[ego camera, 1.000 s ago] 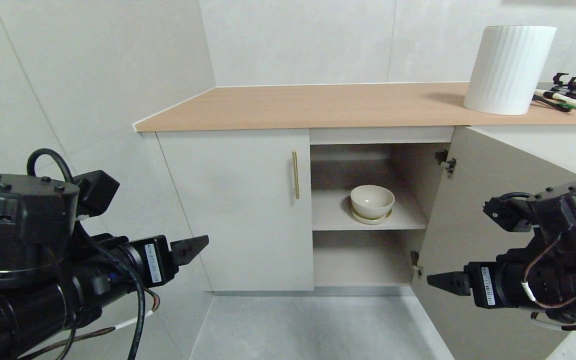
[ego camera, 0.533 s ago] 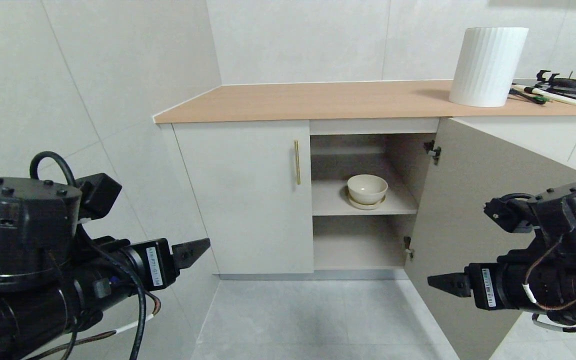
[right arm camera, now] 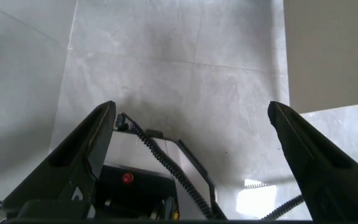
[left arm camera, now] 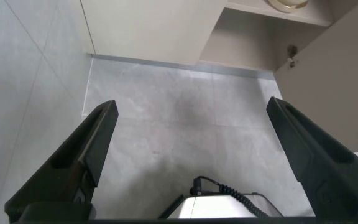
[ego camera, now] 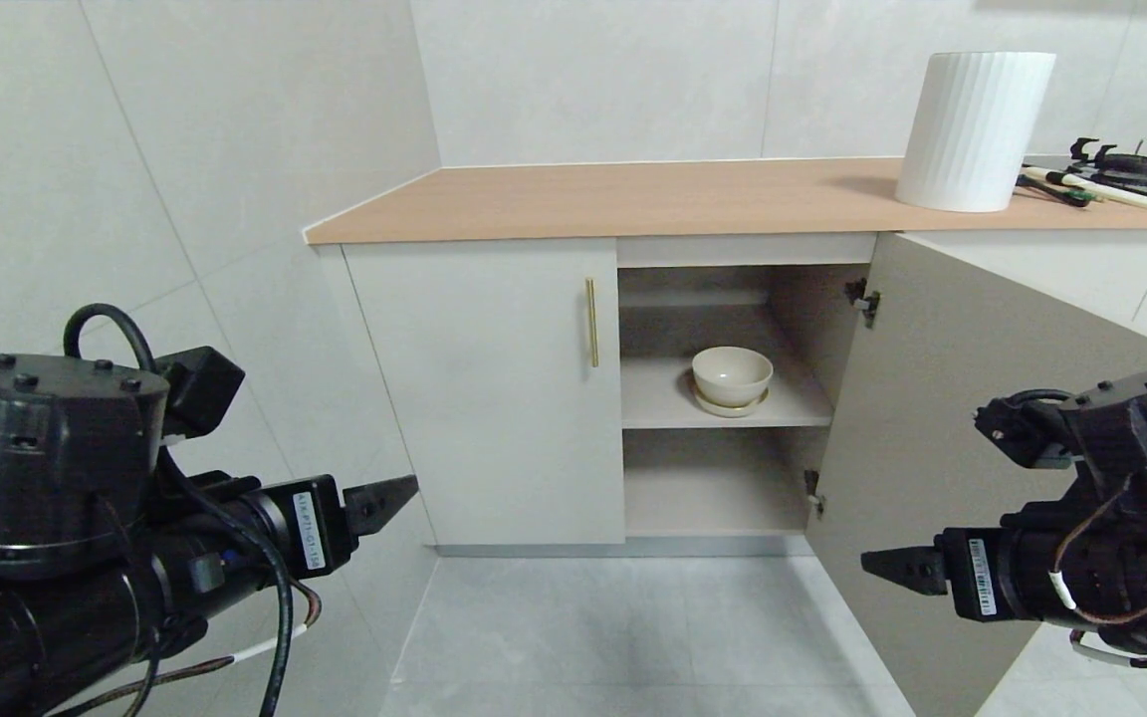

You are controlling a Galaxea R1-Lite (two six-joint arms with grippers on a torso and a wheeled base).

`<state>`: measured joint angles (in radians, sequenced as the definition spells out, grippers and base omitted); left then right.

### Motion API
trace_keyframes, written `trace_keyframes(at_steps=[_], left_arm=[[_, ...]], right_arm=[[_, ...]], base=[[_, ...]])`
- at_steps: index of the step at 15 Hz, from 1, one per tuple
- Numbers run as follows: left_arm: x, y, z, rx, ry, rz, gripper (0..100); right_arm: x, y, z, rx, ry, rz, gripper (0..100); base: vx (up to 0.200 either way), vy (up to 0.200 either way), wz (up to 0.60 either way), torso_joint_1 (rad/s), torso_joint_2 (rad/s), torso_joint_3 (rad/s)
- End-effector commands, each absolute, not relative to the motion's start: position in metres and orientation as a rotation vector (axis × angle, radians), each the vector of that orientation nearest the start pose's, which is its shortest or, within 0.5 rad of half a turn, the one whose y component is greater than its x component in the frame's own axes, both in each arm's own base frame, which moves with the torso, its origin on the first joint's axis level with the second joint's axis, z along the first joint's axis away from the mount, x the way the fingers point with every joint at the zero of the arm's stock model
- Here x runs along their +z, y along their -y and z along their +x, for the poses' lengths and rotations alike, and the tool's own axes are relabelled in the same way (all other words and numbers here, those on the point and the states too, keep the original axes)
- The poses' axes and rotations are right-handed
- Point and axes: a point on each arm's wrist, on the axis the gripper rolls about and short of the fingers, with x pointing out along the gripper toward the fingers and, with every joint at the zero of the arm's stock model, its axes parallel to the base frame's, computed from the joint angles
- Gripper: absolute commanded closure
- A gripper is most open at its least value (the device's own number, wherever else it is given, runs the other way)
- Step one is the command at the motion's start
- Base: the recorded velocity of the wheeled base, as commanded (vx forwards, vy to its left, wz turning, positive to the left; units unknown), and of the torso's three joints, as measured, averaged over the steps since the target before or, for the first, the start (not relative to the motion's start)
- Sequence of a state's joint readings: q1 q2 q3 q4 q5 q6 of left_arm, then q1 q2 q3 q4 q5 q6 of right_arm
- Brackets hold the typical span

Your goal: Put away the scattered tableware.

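Head view: cream bowl (ego camera: 732, 374) upright on matching saucer (ego camera: 730, 407), on shelf (ego camera: 663, 394).

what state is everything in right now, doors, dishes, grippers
left cupboard door: shut
right cupboard door: swung wide open
bowl: upright, sitting on the plate
plate: flat on the upper shelf, under the bowl
white ribbed container: upright on the counter
left gripper: jaws open, holding nothing
right gripper: jaws open, holding nothing
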<state>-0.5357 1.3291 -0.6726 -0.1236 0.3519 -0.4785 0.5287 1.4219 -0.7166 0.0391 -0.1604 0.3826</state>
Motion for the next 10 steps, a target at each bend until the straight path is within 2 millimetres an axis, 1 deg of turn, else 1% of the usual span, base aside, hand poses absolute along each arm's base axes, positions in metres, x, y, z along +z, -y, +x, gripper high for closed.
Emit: trace_keyframes(at_steps=[1,4,9,10], left_arm=[[0.1915,0.0962,0.1767,-0.059,-0.517,-0.235,0],[0.1889,0.0971,0.1778,-0.056,-0.527,-0.229,0],[0.1888,0.0972,0.1778,-0.057,-0.528,-0.229,0],[0.1885,0.0973,0.1781,-0.057,-0.529,-0.228,0]], right_arm=[[0.1744,-0.1038,0.1853,0.210,-0.743,0.116,0],[0.1766,-0.1007,0.1812,0.210,-0.737,0.115,0],[0.1716,-0.0973,0.1774,0.190,-0.808,0.079,0],[0.1706,-0.0941,0.1776,0.171,-0.821,0.065,0]], base=[[0.000,0.000,0.00,0.000,0.00,0.000],[0.000,-0.200,0.00,0.001,0.00,0.007],[0.000,-0.200,0.00,0.006,0.00,0.000],[0.000,-0.200,0.00,0.012,0.00,-0.002]])
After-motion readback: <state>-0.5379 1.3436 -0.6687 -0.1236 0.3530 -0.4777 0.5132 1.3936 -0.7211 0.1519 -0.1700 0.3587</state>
